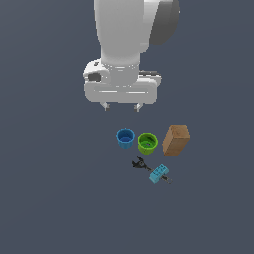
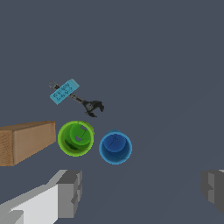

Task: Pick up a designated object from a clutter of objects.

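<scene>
wrist view shows gripper wide open, holding nothing, w/ blue cup just ahead of the fingers, close beside green cup. cup is probably light, stiff, smooth plastic, so i would pinch its rim wall, one finger inside.

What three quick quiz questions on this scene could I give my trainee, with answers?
1. True or false: the gripper already holds the blue cup.
2. What stands directly beside the blue cup: A) green cup, B) brown block, C) toy brick?
3. What lies across the thin black tool?

Key: 1. False; it hangs open above the table, touching nothing. 2. A. 3. The light-blue toy brick.
</scene>
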`<state>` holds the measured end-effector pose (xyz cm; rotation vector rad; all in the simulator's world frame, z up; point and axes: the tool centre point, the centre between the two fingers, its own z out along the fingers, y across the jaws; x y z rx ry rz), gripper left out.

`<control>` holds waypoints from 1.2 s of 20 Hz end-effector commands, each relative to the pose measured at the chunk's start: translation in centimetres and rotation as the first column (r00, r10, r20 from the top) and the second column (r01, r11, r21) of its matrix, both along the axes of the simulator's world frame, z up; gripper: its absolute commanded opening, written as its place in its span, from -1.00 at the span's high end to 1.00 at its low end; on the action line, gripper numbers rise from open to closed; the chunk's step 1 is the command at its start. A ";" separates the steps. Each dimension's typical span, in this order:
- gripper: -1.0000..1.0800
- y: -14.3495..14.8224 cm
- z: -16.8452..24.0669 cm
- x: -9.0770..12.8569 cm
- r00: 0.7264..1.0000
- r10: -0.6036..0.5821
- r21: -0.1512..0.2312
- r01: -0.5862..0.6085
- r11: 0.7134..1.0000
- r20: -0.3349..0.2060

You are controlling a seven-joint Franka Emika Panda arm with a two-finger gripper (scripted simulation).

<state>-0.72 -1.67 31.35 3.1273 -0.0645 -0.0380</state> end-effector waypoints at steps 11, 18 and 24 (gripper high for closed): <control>-0.23 -0.6 0.5 0.1 0.999 -0.031 0.014 0.030 0.999 0.015; -0.23 -0.9 -0.3 0.1 0.998 -0.063 0.003 0.063 0.998 0.020; -0.23 -1.4 -2.0 0.0 0.991 -0.129 -0.018 0.130 0.991 0.035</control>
